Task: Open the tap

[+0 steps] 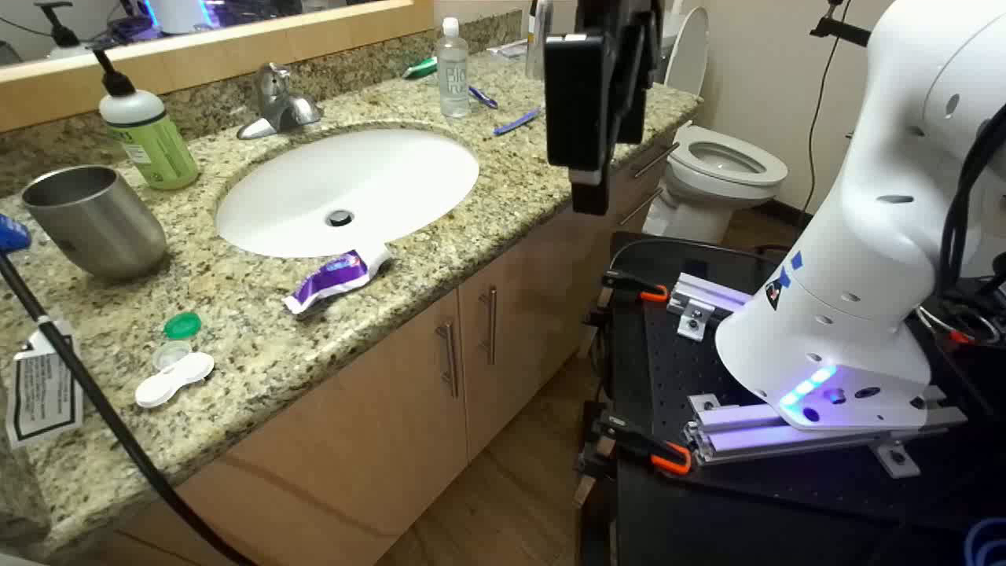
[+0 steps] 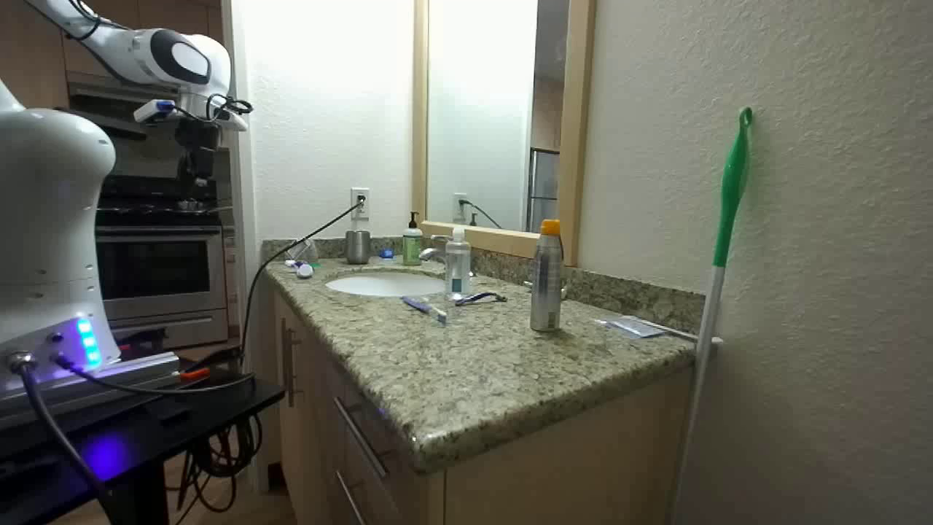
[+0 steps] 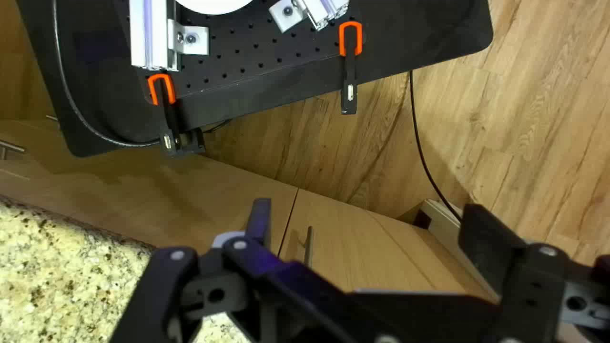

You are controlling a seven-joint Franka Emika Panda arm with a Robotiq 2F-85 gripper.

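Note:
The tap [image 1: 279, 106] is a small shiny chrome faucet at the back rim of the oval white basin [image 1: 409, 165], below the mirror. In an exterior view the tap [image 2: 431, 254] is partly hidden behind a clear bottle. The tap is out of the wrist view. My gripper [image 3: 374, 233] is open, with its two fingers wide apart and nothing between them. It points down, high and well apart from the tap, on the robot's side of the counter. The gripper shows in both exterior views [image 1: 589, 185] [image 2: 198, 171]. Below it are cabinet doors and floor.
A green soap bottle [image 1: 153, 141] and a grey metal cup [image 1: 102, 224] stand beside the basin. A clear bottle [image 1: 453, 71] and toothbrushes [image 1: 516, 122] are on its other side. A toothpaste tube [image 1: 338, 279] lies at the front rim. A silver bottle [image 2: 547, 284] stands farther along.

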